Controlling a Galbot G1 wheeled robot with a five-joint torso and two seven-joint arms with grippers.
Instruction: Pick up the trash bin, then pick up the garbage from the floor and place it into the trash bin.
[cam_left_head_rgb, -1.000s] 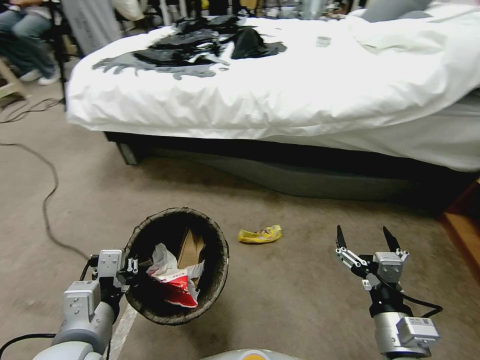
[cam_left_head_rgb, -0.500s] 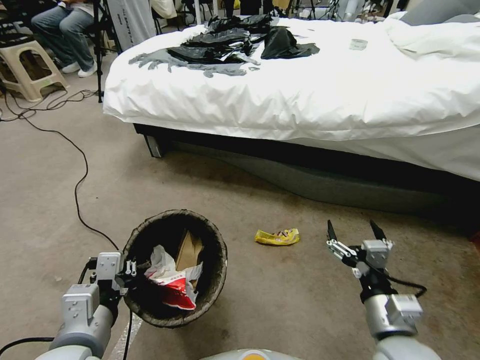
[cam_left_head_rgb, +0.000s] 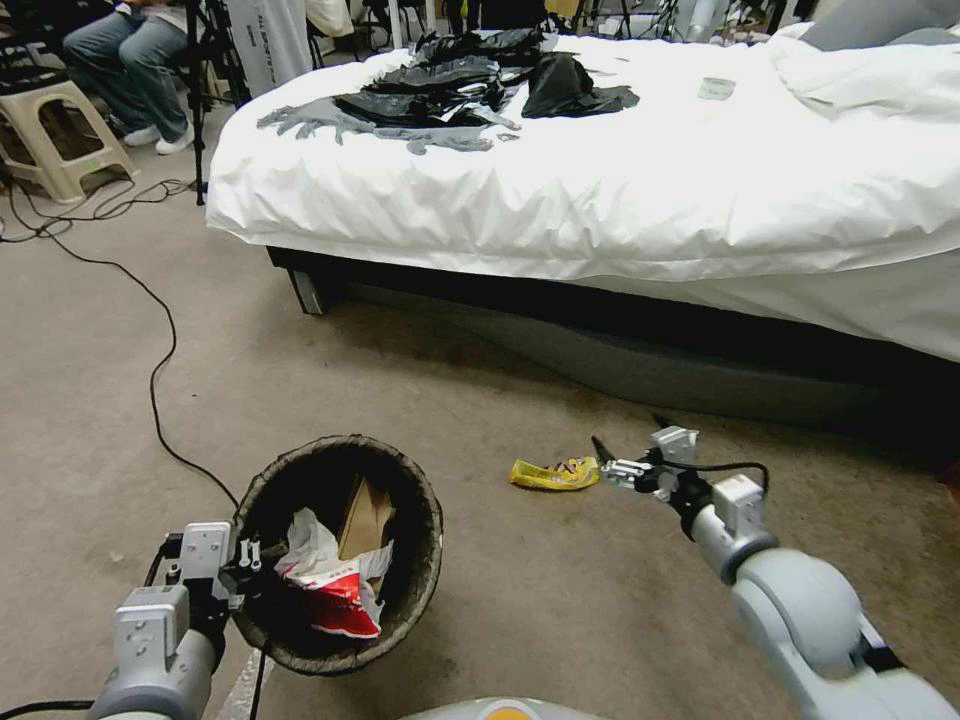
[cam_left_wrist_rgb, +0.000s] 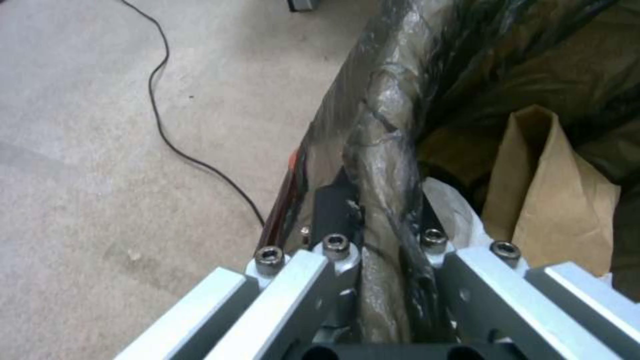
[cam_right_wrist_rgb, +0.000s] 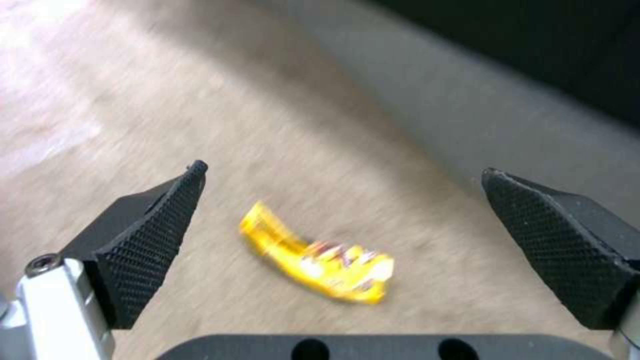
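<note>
Beige carpet floor (cam_left_head_rgb: 120, 400) runs to a white-sheeted bed (cam_left_head_rgb: 620, 190) beyond both pincers. The left gripper (cam_left_head_rgb: 245, 562) clamps the liner-wrapped rim of the trash bin (cam_left_head_rgb: 420, 520), which holds a red-and-white packet (cam_left_head_rgb: 335, 600) and brown paper (cam_left_wrist_rgb: 553, 200). The right gripper (cam_right_wrist_rgb: 340, 240), spread wide, hangs low with the yellow wrapper (cam_right_wrist_rgb: 320, 257) on the floor between its fingertips. A black cable (cam_left_head_rgb: 155, 370) lies beyond the left gripper.

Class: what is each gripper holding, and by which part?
The left gripper grips the trash bin by its bag-wrapped rim. The right gripper, open above the yellow wrapper, holds nothing.
</note>
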